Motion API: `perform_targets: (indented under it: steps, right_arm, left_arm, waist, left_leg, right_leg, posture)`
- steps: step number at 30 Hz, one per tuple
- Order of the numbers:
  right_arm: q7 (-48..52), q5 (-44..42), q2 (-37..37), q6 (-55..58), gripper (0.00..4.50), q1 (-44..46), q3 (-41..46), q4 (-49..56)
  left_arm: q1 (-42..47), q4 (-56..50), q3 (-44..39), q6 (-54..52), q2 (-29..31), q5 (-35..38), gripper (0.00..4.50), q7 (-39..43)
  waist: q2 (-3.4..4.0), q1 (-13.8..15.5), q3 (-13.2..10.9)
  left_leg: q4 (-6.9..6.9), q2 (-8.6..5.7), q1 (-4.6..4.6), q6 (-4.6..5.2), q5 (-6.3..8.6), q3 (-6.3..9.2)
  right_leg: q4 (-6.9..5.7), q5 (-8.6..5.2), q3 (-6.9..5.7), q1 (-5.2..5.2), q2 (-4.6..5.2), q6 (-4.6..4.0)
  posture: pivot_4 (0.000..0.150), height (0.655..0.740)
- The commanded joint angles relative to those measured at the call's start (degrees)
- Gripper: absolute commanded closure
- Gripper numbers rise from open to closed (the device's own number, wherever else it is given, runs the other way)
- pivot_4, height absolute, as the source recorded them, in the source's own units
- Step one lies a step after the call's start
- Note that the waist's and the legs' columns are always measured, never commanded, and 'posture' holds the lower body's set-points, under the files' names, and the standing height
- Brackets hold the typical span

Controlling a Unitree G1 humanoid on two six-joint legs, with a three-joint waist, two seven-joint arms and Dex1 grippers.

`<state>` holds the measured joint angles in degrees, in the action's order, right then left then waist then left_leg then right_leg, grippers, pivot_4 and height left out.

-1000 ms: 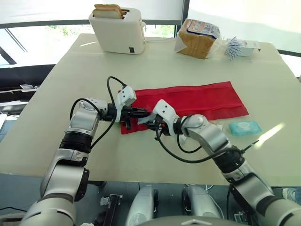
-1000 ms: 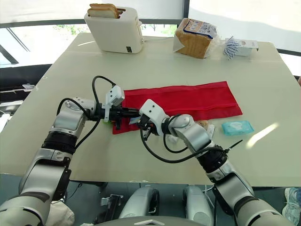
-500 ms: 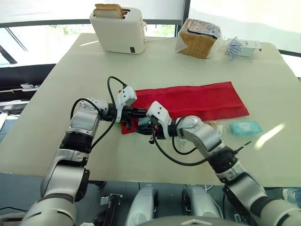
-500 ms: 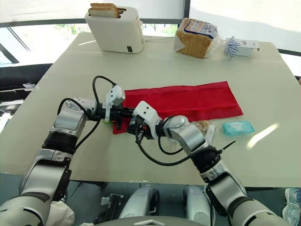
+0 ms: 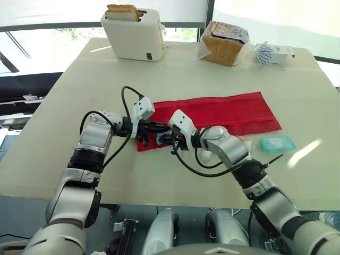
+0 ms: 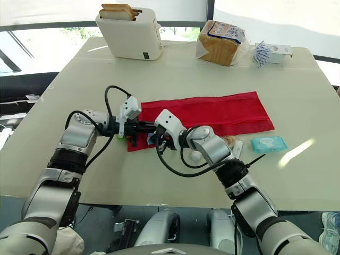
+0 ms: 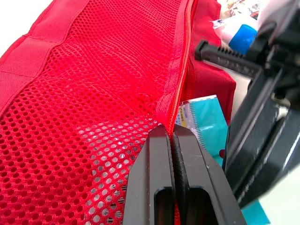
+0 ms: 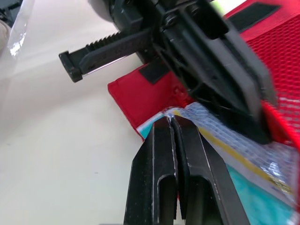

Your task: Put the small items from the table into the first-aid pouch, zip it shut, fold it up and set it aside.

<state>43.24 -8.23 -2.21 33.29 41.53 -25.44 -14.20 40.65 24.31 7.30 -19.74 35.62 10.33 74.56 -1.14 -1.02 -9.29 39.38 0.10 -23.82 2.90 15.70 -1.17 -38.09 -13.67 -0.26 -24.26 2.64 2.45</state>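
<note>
At the near left end of the first-aid pouch [image 5: 223,112], both pincers meet; the pouch lies unrolled flat across the middle of the table [image 5: 79,85], long side running left to right.

Left pincer [image 7: 169,131]: fingers closed tight on the zip edge of the red mesh panel, lifting it slightly; position unchanged against 1.0 s and 0.5 s ago.

Right pincer [image 8: 170,119]: fingers pressed together on the edge of a teal-and-white sachet [image 7: 206,126]; the sachet sits at the pouch mouth, just beside the clamped zip edge, partly under the mesh; how far inside, cannot tell.

Change: 1.0 s ago the right pincer was already at the pouch corner beside the left pincer; since then it has shifted only slightly sideways, at the same height; now it sits close against the left pincer, wrist turned toward the opening.

Teal wipes pack [image 5: 277,143]: on the table to the right, apart from the pouch, not moved.

Far edge: toaster [image 5: 135,34] with bread slices; bagged loaf [image 5: 223,42]; both as before.
</note>
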Motion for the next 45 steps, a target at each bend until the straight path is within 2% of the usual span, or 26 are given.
perform_targets:
  steps: [1,10,19,30,45]
  right_arm:
    - [-0.3,1.4,1.1,-2.3,4.41,1.2,-0.3,-1.3]
    - [-6.5,4.9,5.3,-7.1,4.41,2.7,2.0,-8.7]
    - [-7.8,5.4,5.9,-10.2,4.41,4.2,4.4,-11.6]
    - [-5.9,4.3,3.7,-5.9,4.41,-0.4,3.5,-0.9]
    - [-6.8,8.2,6.2,-7.3,4.41,0.4,-0.2,-6.0]
  left_arm:
    - [0.1,-3.5,-1.1,-0.8,0.3,1.6,4.5,-0.1]
    - [-1.0,-5.4,-1.5,-3.0,1.2,2.3,4.5,-0.1]
    - [-2.9,-6.1,-1.7,-3.1,2.4,2.4,4.5,-0.2]
    - [-2.7,-2.9,-2.5,-3.2,3.0,2.0,4.5,-0.2]
    - [-2.8,-2.3,-2.7,-3.9,3.4,2.4,4.5,1.0]
  waist:
    - [0.0,0.0,0.0]
    - [0.0,-0.1,0.0]
    - [0.0,-0.5,0.0]
    - [0.01,-1.1,0.0]
    - [0.0,-1.3,0.0]
  left_leg:
    - [0.0,0.0,0.0,0.0,0.0,0.0]
    - [0.0,0.0,0.01,-0.06,-0.03,0.02]
    - [-0.03,0.0,0.01,-0.09,-0.05,0.04]
    - [-0.06,0.0,0.01,-0.1,-0.06,0.06]
    - [-0.09,0.01,0.0,-0.1,-0.06,0.04]
  right_leg:
    - [0.0,0.0,0.0,0.0,0.0,0.0]
    - [-0.02,0.0,0.0,-0.01,-0.01,0.0]
    - [-0.02,0.0,0.0,-0.02,0.0,0.0]
    - [-0.01,0.0,0.0,-0.02,0.01,0.0]
    - [-0.03,0.0,0.02,-0.08,0.0,0.0]
  posture:
    - [0.15,0.74]
    - [0.15,0.74]
    - [0.15,0.74]
    - [0.15,0.74]
    - [0.15,0.74]
